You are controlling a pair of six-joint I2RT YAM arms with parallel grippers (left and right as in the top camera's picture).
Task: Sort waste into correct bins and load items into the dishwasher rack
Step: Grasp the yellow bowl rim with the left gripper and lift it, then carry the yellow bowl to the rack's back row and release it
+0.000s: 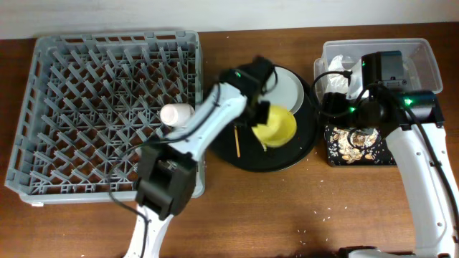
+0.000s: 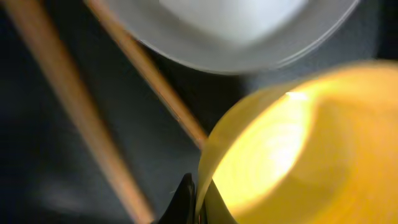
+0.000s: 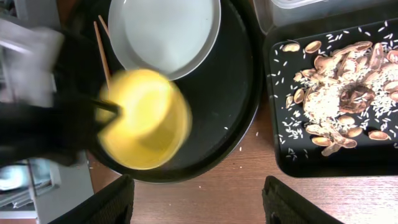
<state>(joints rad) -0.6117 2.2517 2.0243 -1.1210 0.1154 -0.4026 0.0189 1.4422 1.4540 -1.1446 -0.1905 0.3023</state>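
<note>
The left gripper (image 1: 258, 113) has closed on the rim of the yellow bowl (image 1: 276, 123), one finger (image 2: 185, 198) outside the wall and the other inside. The bowl is held roughly upright over the big round black tray (image 1: 287, 154), its mouth facing up, and it looks blurred in the right wrist view. Just behind it on the same tray sits the pale plate (image 1: 289, 89). Two wooden chopsticks (image 2: 68, 106) lie on the tray beside the bowl, running under the plate's edge.

The right gripper (image 3: 202, 205) hangs over the right side of the table with its fingers spread wide and nothing between them. Below it the shallow black tray (image 3: 373, 155) holds the food scraps (image 3: 339, 93), shells and scattered grains. The clear tub (image 1: 423, 46) stands just behind that tray, with the white napkin (image 1: 343, 68) inside.

At the left, a white cup (image 1: 177, 113) lies in the grey rack (image 1: 79, 107) near its right edge.
</note>
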